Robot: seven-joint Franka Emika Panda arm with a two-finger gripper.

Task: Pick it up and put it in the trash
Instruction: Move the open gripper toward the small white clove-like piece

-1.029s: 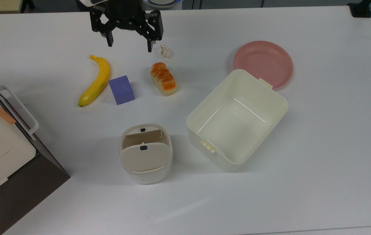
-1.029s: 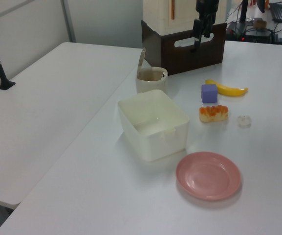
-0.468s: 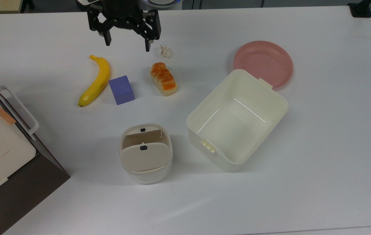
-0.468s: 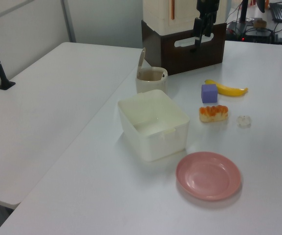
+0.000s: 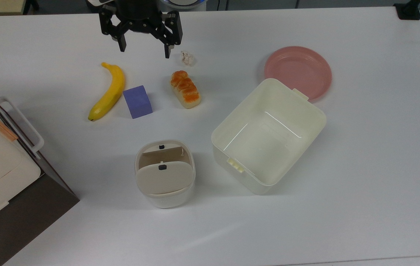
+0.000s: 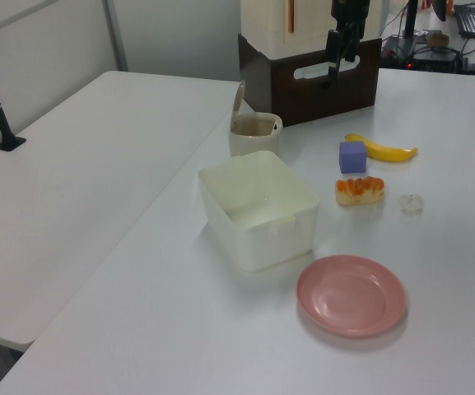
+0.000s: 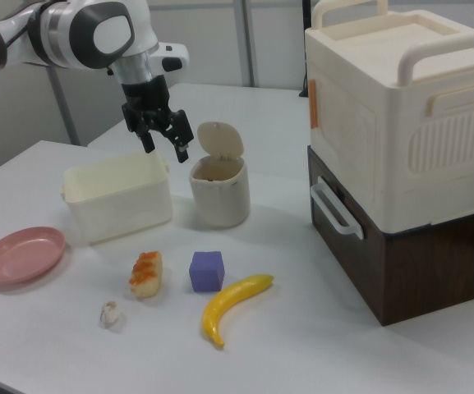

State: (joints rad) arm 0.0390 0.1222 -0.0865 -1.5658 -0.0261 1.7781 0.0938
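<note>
The paper wad [image 5: 187, 57] is tiny, crumpled and whitish; it lies on the white table just beyond the orange-glazed bread [image 5: 185, 89]. It also appears as a small pale wad [image 6: 412, 203] [image 7: 110, 313] in the left and right views. My gripper [image 5: 144, 51] hangs open and empty, well above the table, just to the top view's left of the wad. The right view puts the gripper [image 7: 165, 152] high up, in front of the tub. The trash [image 5: 164, 173] is a small white bin with its beige flap lid tilted up [image 7: 218, 189].
A banana [image 5: 109, 91] and a purple cube [image 5: 137, 101] lie to the top view's left of the bread. A cream tub [image 5: 269, 136] and a pink plate [image 5: 298, 72] stand at the top view's right. A large cream box on a brown base [image 7: 401, 156] fills the top view's left edge.
The gripper has not moved, still open. The objects on the table have not moved.
</note>
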